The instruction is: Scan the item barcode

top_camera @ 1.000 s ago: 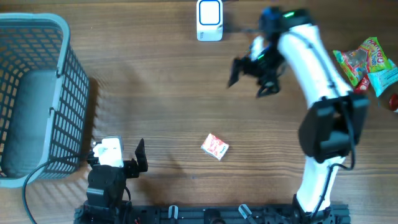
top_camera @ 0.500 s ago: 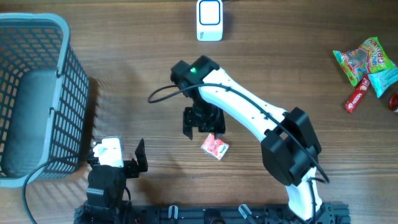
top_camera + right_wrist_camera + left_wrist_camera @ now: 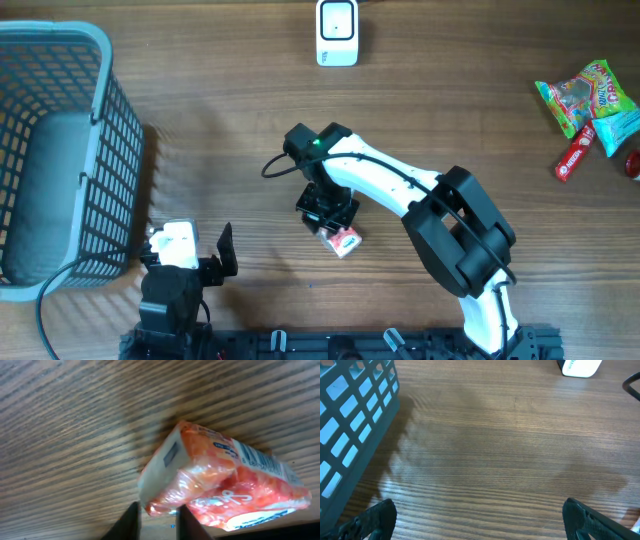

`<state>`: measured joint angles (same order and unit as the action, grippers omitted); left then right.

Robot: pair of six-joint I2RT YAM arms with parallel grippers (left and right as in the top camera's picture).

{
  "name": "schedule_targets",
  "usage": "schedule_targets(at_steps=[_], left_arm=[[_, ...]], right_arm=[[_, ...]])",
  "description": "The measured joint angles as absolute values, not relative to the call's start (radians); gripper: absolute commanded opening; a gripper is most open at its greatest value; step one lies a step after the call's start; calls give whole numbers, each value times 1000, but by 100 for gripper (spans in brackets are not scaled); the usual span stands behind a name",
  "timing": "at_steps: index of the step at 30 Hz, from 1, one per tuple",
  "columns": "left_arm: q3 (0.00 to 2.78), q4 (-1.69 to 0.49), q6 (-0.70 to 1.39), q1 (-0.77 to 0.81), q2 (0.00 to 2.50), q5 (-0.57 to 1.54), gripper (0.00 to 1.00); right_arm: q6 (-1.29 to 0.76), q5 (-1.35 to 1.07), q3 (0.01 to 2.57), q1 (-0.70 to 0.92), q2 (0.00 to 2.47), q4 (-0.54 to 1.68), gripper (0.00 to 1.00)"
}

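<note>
The small orange-red packet [image 3: 345,240] lies flat on the tabletop [image 3: 220,130], near the middle and towards the robot. The right gripper [image 3: 328,212] is down over its end. In the right wrist view its jaws stand partly apart on either side of a corner, and I cannot tell whether they are pinching it yet. What look like barcode stripes run along one edge of the packet. A good grip would probably sit square on the packet's body, clear of those stripes, so the crinkly wrapper neither slips nor covers the code.

The white scanner [image 3: 337,32] stands at the far edge, well apart, and nothing lies between it and the packet. The left gripper [image 3: 200,250] rests wide open beside the grey basket [image 3: 115,120]. The loose snacks [image 3: 585,95] at the far right are out of the way.
</note>
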<state>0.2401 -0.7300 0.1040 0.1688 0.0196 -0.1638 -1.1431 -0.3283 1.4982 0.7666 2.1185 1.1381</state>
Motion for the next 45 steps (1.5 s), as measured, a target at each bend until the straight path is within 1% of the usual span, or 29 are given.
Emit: schedule_targets(at_steps=[1,3,5,6,7,9,10,13,15,18,19,21,22,23,24,25,29,30,31,32,33,35,38,42,45], left_arm=[[240,-730,104,169,20,-164,100],[240,-730,104,169,20,-164,100],[240,-730,104,169,20,-164,100],[240,-730,104,169,20,-164,100],[240,-730,104,169,20,-164,100],[240,-730,104,169,20,-164,100],[240,-730,104,169,20,-164,100],[240,-730,104,169,20,-164,100],[240,-730,104,169,20,-164,100],[240,-730,104,169,20,-164,100],[240,-730,104,169,20,-164,100],[240,-730,104,169,20,-164,100],[240,-730,104,169,20,-164,100],[240,-730,104,169,20,-164,100],[240,-730,104,169,20,-164,100],[240,-730,104,169,20,-164,100],[240,-730,104,169,20,-164,100],[240,-730,104,169,20,-164,100],[240,-730,104,169,20,-164,100],[240,-730,104,169,20,-164,100],[240,-730,104,169,20,-164,100],[240,-730,104,169,20,-164,100],[240,-730,104,169,20,-164,100],[240,-730,104,169,20,-164,100],[240,-730,104,169,20,-164,100]], right_arm=[[-1144,-319,1498,767,2119,1143,82],[-1145,-309,1498,767,2119,1143,83],[-1147,-303,1498,767,2119,1143,80],[-1148,-292,1498,767,2119,1143,68],[-1148,-279,1498,767,2119,1144,57],[-1151,-231,1498,767,2119,1151,14],[-1153,-217,1498,767,2119,1151,5],[-1151,-194,1499,767,2117,1153,4],[-1103,-193,1498,767,2113,1112,5],[-892,-192,1549,764,2111,1043,5],[-709,-189,1628,753,2114,1076,4],[-451,-172,1720,742,2114,1169,5],[-339,-151,1741,739,2114,1195,6],[-227,-119,1744,739,2114,1239,19],[-176,-96,1744,739,2114,1264,58],[-106,-36,1744,739,2114,1299,100],[-31,112,1744,739,2114,1340,100],[-24,131,1744,739,2114,1346,93],[-23,124,1744,739,2114,1336,56],[-20,102,1744,739,2114,1314,40],[-25,66,1744,739,2114,1264,4],[-87,-6,1742,739,2114,1118,5],[-169,-30,1720,739,2115,955,4],[-216,-33,1705,739,2155,925,4],[-262,-25,1702,739,2193,957,4]])
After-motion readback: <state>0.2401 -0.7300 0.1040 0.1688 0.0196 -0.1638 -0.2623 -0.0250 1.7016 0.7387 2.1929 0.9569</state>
